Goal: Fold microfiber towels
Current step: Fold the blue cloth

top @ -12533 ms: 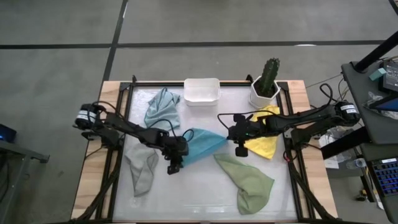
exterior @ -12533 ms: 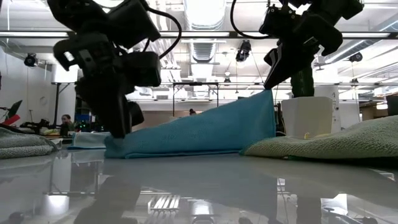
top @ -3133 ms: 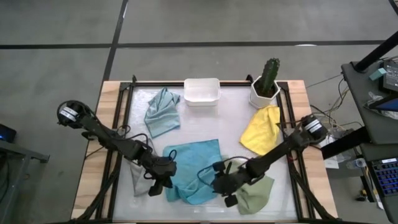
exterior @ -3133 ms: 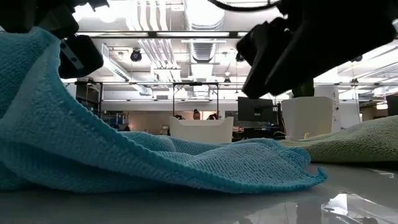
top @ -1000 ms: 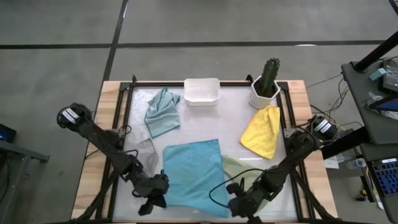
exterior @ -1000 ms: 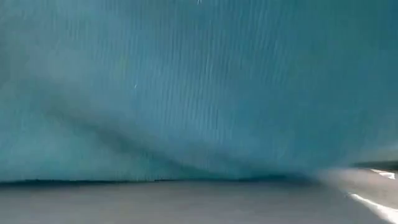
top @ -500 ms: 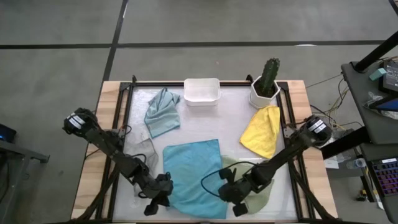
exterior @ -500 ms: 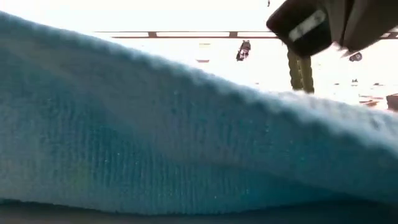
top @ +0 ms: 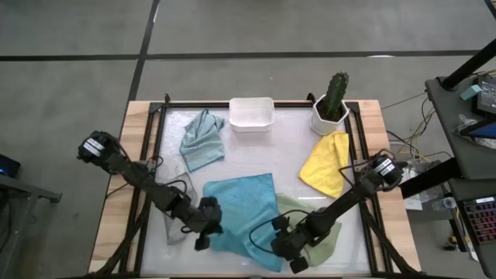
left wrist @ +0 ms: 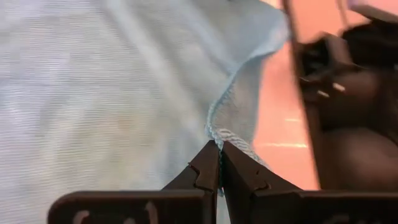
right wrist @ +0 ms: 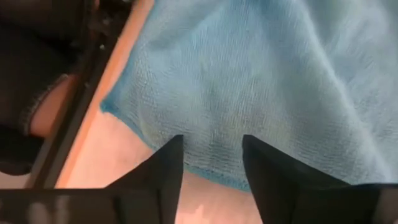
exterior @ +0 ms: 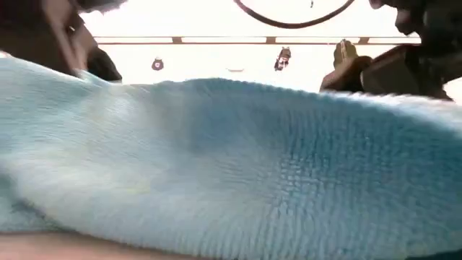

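The bright blue square microfiber towel point(top: 242, 213) lies spread near the front of the white tabletop point(top: 263, 151). The left gripper point(top: 203, 236) pinches its edge with fingers pressed together; the right gripper point(right wrist: 211, 163) hovers over it, fingers spread. The sage green cloth point(top: 325, 240) lies just beside. The white rectangular plastic tub point(top: 251, 113) stands at the back.

High view looks straight down; low view, seemingly inches off, shares the bright blue towel point(top: 242, 211).

Left gripper point(top: 203, 236) pinched closed, right gripper point(top: 280, 246) parted, both arms stretched low and near.
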Controlling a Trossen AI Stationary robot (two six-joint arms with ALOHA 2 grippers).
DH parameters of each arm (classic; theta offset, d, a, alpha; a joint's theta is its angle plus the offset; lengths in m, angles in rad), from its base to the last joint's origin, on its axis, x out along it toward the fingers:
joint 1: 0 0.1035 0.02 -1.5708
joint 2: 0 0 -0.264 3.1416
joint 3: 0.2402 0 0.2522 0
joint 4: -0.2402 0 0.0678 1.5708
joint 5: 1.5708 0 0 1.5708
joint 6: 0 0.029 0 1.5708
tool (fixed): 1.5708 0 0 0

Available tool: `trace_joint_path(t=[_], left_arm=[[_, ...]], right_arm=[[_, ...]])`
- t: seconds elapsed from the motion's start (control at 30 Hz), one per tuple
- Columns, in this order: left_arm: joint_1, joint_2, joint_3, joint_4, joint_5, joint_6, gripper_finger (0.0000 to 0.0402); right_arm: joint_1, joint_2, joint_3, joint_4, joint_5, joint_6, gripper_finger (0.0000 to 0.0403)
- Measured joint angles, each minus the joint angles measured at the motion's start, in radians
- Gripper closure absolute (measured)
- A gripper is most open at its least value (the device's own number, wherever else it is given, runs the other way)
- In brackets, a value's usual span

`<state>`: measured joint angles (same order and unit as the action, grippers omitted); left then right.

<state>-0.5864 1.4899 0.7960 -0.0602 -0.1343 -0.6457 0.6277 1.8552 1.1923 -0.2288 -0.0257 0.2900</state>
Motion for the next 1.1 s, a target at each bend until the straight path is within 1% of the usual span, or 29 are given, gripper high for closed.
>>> trace_joint_path(t=[0.13,0.27,0.33,0.43,0.53,0.6,0.67,0.83,1.0,1.1], left_arm=[[0.027,0.004,-0.001,-0.011,-0.075,-0.008,0.0402],[0.066,0.004,-0.001,-0.078,-0.154,-0.061,0.0402],[0.084,0.004,-0.001,-0.132,-0.164,-0.100,0.0402],[0.098,0.004,-0.002,-0.186,-0.166,-0.130,0.0402],[0.102,0.006,-0.003,-0.198,-0.166,-0.133,0.0402],[0.102,0.006,-0.003,-0.195,-0.166,-0.133,0.0402],[0.103,0.006,-0.003,-0.198,-0.166,-0.133,0.0402],[0.105,0.006,-0.004,-0.195,-0.166,-0.142,0.0402],[0.118,0.006,-0.006,-0.198,-0.168,-0.131,0.0402],[0.133,0.006,-0.010,-0.199,-0.170,-0.111,0.0402]], right_arm=[[-0.001,0.005,0.002,-0.001,0.001,0.004,0.0223],[-0.002,0.002,0.004,-0.006,0.015,0.003,0.0219],[-0.002,-0.002,0.005,-0.022,0.043,0.005,0.0221],[-0.004,-0.026,0.015,-0.119,0.084,0.032,0.0228],[-0.004,-0.068,0.033,-0.216,0.126,0.099,0.0234],[-0.003,-0.087,0.034,-0.230,0.150,0.140,0.0235],[0.007,-0.096,0.034,-0.215,0.169,0.161,0.0235],[0.040,-0.098,0.034,-0.111,0.157,0.171,0.0235],[0.067,-0.072,0.033,-0.010,0.232,0.171,0.0236],[0.066,-0.024,0.033,0.040,0.246,0.172,0.0236]])
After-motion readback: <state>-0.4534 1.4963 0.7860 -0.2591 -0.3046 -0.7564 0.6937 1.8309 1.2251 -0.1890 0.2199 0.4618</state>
